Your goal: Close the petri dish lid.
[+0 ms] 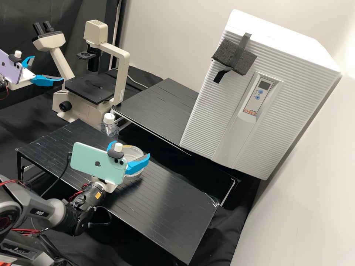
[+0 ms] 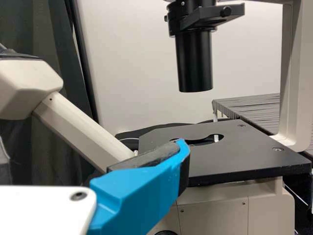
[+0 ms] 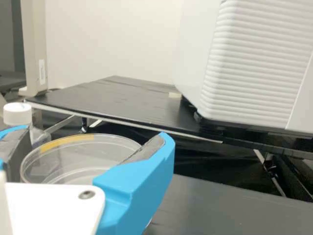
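One huge white ribbed cabinet (image 1: 296, 85) stands at the right end of a black rear surface (image 1: 155, 107); a long black front surface (image 1: 177, 221) lies nearer the arms. Next in size, a cream microscope (image 1: 122, 74) with a flat black stage rises beyond the left end of the front surface. The left gripper (image 1: 48, 68), white with bright blue jaws spread apart, hangs in the air before the microscope. The right gripper (image 1: 131, 148), alike in colour, is over the front surface, its jaws closed on the clear round plastic petri dish (image 1: 133, 150); how its lid sits, I cannot tell. A clear bottle with a white cap (image 1: 110, 129) stands near the dish. Smallest, a yellow strip (image 3: 67, 142) runs along part of the dish's rim.
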Robot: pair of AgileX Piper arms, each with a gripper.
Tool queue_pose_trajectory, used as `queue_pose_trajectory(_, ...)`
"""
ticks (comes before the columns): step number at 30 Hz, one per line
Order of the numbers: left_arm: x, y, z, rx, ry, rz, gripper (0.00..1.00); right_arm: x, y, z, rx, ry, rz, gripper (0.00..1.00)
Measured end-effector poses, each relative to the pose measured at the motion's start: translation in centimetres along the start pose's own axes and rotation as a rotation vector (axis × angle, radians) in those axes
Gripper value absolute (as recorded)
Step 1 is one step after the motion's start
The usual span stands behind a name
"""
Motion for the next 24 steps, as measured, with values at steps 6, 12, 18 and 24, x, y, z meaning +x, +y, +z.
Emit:
queue_pose_trajectory(6,0.0,0.0,0.0,0.000,0.000,0.000,1.00,-0.1,-0.1,0.4,-0.009,-0.015,-0.036,0.00)
queue_pose_trajectory(12,0.0,0.0,0.0,0.000,0.000,0.000,1.00,-0.3,-0.1,1.0,-0.022,-0.028,-0.070,0.00)
queue_pose_trajectory(18,0.0,0.0,0.0,0.000,0.000,0.000,1.00,-0.7,0.3,1.6,-0.009,-0.029,-0.075,0.00)
queue_pose_trajectory(24,0.0,0.0,0.0,0.000,0.000,0.000,1.00,-1.0,0.6,1.9,-0.009,-0.022,-0.075,0.00)
